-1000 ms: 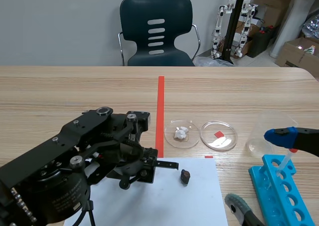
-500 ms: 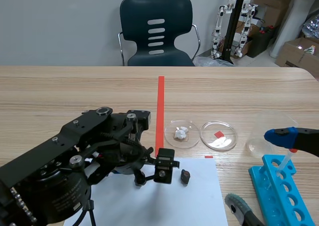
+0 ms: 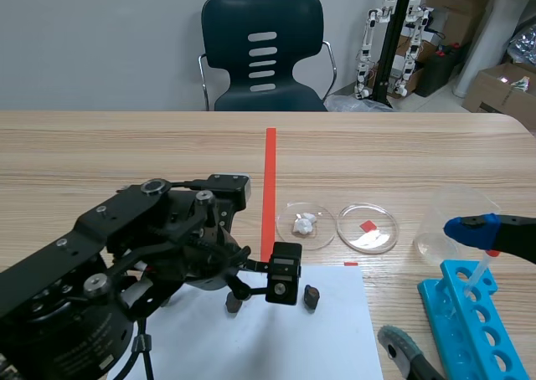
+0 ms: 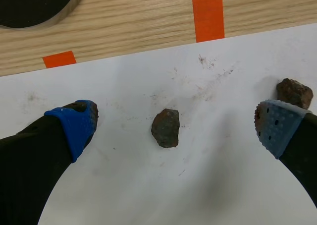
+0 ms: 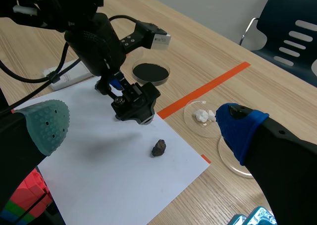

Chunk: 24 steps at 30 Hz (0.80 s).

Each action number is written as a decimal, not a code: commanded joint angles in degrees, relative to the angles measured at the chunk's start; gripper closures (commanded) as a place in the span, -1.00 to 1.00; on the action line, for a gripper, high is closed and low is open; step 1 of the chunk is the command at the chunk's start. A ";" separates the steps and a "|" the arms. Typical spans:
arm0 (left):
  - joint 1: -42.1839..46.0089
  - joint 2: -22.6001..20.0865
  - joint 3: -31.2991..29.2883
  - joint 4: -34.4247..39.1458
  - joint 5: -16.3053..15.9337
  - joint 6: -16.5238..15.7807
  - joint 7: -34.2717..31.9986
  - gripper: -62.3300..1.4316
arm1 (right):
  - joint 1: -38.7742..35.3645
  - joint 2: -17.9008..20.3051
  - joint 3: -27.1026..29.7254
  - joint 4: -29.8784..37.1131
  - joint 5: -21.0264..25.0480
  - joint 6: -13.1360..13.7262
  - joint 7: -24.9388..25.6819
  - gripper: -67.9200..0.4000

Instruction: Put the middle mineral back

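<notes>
The left fingers (image 4: 74, 128) stood wide apart over the paper (image 4: 148, 185), holding nothing, a brown stone (image 4: 166, 128) lying between them; the right fingers (image 5: 44, 123) gaped empty too.

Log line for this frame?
left gripper: open, over paper | rock: on paper, between fingers, ungripped | second rock: beside finger | right gripper: open

A robotics lab: clear round shallow dishes (image 3: 367, 227) centre right, a blue plastic test-tube rack (image 3: 469, 321) lower right, small white humanoid robots (image 3: 368, 45) upper right.
</notes>
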 commanded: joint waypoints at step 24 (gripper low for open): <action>6.73 -5.64 -0.22 13.09 -0.37 0.50 -4.09 -1.00 | 0.20 0.28 0.39 0.44 0.83 0.07 0.83 -0.83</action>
